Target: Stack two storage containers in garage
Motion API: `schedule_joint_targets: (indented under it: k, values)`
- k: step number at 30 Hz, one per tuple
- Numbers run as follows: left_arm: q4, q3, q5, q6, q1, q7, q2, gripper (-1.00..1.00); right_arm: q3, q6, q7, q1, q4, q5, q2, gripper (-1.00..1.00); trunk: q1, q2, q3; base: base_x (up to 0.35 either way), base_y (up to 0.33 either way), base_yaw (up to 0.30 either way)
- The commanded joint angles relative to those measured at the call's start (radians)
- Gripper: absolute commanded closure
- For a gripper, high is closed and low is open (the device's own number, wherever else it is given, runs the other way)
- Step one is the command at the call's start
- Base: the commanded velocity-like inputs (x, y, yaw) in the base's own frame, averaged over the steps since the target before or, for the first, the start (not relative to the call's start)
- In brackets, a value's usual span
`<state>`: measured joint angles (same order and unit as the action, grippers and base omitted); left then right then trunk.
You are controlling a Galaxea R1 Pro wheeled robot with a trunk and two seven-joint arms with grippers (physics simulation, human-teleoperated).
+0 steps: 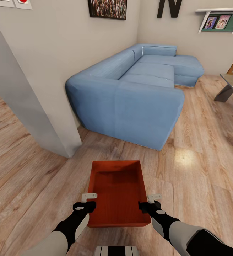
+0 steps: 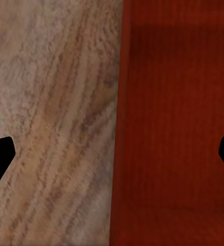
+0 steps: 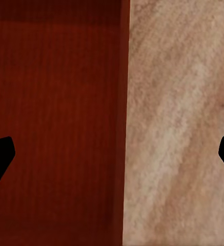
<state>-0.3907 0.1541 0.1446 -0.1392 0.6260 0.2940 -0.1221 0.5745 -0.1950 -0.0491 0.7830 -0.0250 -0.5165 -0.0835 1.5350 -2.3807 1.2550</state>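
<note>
Both hands point(image 1: 89, 201) point(image 1: 149, 201) straddle the container's point(image 1: 117, 192) side walls.

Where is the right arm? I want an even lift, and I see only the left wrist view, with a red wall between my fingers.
Observer: The right gripper is at the right wall of the bin, level with the left gripper at the left wall.
Operator: Is it straddling its wall like mine?
Observer: Yes. In the right wrist view the wall runs between its open fingers, with the bin's inside on one side and the wood floor on the other.
Operator: What lies ahead of the bin?
Observer: A blue sofa, with a wall corner to its left.
</note>
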Motion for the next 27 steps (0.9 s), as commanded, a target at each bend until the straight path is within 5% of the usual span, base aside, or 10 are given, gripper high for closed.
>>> schedule_joint_targets:
  k: [1, 27]
  values:
    - [-0.002, 0.009, 0.010, -0.005, 0.000, 0.008, 0.001, -1.00, 0.008, -0.004, -0.002, 0.001, -0.003, -0.008, -0.001, -1.00, 0.000, 0.000, 0.001, 0.000, 0.000, 0.000]
    - [-0.002, 0.009, 0.010, -0.005, 0.000, 0.007, 0.001, -1.00, 0.008, -0.004, -0.002, 0.001, -0.003, 0.001, 0.001, -1.00, 0.019, -0.035, 0.016, 0.000, 0.000, 0.000]
